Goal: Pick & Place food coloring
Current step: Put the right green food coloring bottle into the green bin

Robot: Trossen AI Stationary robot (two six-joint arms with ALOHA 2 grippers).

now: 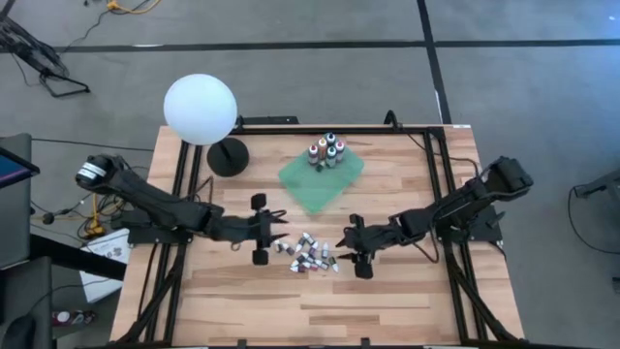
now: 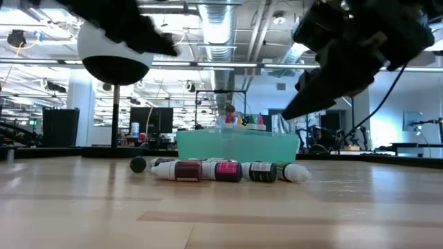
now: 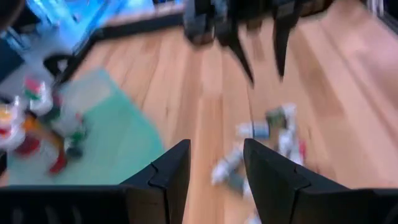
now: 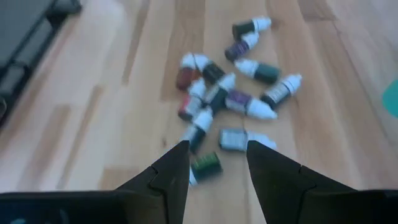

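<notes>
Grippers both open and empty: left gripper (image 1: 274, 236) and right gripper (image 1: 353, 249) flank the loose bottles (image 1: 310, 256) lying low centre of the high view. Six bottles (image 1: 325, 152) stand on the cloth (image 1: 323, 180) above. Picking looks next: one gripper must drop onto a single bottle.

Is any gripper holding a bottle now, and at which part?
No. The left gripper and right gripper are both open and empty, on either side of the lying bottles.
</notes>
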